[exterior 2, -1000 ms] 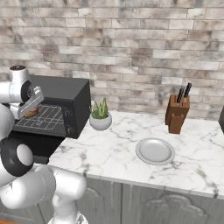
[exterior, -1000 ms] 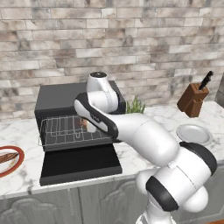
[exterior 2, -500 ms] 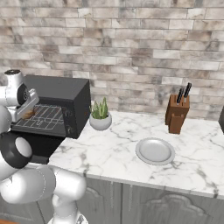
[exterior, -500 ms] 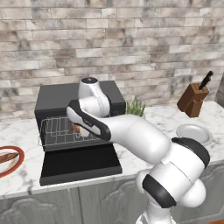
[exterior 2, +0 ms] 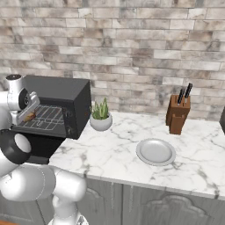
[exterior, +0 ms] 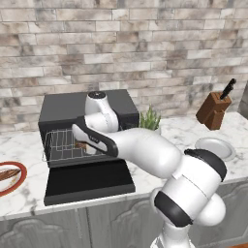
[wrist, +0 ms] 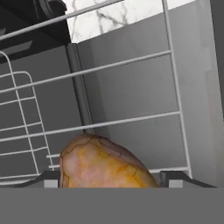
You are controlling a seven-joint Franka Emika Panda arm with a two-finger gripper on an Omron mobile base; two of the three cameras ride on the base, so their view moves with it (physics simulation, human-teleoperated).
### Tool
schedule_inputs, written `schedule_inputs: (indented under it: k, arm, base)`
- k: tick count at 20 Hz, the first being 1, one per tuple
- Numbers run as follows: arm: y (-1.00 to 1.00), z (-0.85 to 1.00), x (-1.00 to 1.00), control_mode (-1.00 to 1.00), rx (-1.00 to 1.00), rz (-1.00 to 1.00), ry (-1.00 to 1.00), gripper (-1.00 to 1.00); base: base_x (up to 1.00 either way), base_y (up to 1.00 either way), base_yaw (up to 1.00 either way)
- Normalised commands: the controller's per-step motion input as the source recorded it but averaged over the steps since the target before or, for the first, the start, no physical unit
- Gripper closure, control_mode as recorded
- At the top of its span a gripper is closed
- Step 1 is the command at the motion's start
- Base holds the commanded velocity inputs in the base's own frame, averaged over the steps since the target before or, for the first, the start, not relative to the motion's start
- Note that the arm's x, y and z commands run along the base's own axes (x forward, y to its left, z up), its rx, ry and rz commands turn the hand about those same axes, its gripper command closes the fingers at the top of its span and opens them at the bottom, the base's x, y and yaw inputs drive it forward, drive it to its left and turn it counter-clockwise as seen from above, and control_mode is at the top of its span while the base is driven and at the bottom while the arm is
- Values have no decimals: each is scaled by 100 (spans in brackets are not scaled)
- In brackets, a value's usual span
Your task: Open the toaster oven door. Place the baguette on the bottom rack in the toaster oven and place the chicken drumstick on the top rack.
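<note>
The black toaster oven (exterior: 58, 109) (exterior 2: 66, 94) stands on the counter with its door (exterior: 89, 180) folded down flat. A silver wire rack (exterior: 60, 145) (exterior 2: 50, 117) (wrist: 131, 92) sticks out of the opening; I cannot tell whether it is the top rack or the bottom rack. My gripper (exterior: 81, 144) (exterior 2: 27, 117) (wrist: 109, 178) reaches into the opening, shut on the golden-brown chicken drumstick (wrist: 103, 164) (exterior 2: 29, 116) just over the wires. The baguette (exterior: 6, 174) lies on a red-rimmed plate at the far left.
A potted plant (exterior: 150, 120) (exterior 2: 101, 116) sits right of the oven. Further right are an empty grey plate (exterior: 215, 147) (exterior 2: 155, 151) and a wooden knife block (exterior: 213, 109) (exterior 2: 178, 114). A brick wall backs the marble counter (exterior 2: 110, 149).
My arm has swung left and moved the drumstick further along the rack inside the oven opening. The jaws hold the same width.
</note>
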Motion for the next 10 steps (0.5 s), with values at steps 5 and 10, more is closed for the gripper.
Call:
schedule_inputs:
  k: [5,10]
  arm:
    - [30,-4,6,-100,0,-17,0,100]
    - [33,-1,3,-100,0,-18,-1,100]
  base:
    - [0,0,0]
    - [0,0,0]
